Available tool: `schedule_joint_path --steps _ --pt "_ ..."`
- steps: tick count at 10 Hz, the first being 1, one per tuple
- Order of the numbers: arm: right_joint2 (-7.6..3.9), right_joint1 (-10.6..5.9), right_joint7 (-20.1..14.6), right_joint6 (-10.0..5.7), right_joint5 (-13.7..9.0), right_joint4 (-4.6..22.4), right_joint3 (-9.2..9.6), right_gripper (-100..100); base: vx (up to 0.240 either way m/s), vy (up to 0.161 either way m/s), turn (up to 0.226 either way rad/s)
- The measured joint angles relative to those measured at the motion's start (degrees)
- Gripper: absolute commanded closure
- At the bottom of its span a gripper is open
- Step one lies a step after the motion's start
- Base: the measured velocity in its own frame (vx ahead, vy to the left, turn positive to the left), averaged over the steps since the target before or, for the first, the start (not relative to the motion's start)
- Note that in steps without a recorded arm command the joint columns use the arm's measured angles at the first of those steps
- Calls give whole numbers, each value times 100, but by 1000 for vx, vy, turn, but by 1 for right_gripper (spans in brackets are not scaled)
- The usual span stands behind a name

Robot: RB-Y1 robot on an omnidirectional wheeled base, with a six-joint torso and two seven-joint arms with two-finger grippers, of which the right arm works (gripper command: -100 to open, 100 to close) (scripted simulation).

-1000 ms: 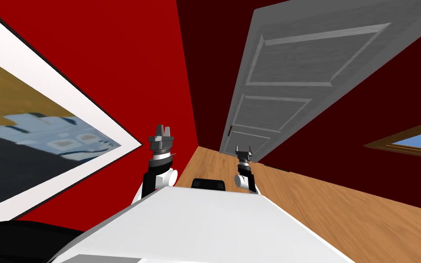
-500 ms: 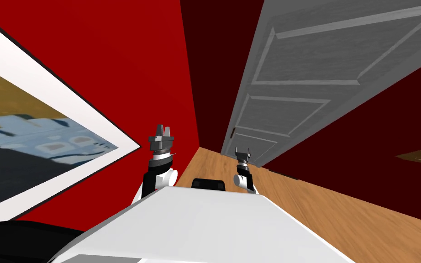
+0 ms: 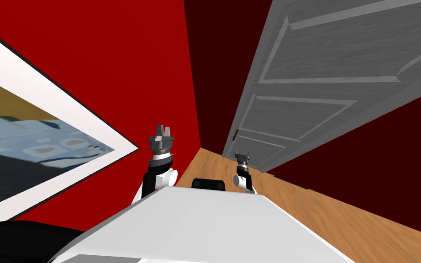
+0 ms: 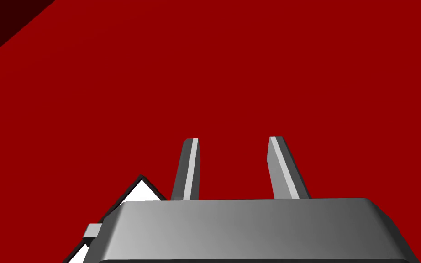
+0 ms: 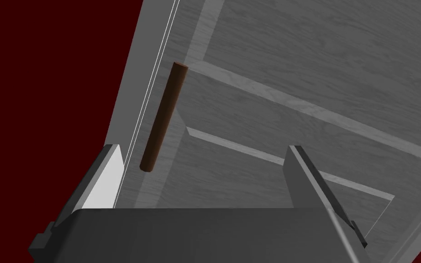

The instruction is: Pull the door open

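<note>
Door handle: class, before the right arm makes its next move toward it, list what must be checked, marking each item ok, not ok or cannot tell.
1. Right end effector open: ok, its fingers are apart with nothing between them.
2. Handle in sight: ok, it is a brown bar near the edge of the door.
3. Handle centred between the fingers: not ok, it sits toward one finger.
4. Handle gripped: not ok, it lies ahead, untouched.
5. Left end effector out of the way: ok, it faces the red wall.
6. Door latched: cannot tell.
</note>
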Motion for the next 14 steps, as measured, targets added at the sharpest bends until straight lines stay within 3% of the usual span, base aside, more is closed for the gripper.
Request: schedule_joint_path --steps 6,10,14 --pt "-65 -188 -514 -137 -518 654 50 -100 98 -33 83" --pt "-102 -416 -899 -310 -857 1284 96 -100 104 -37 95" --pt "-137 -560 -1215 -415 -1153 1730 129 -100 97 -44 75"
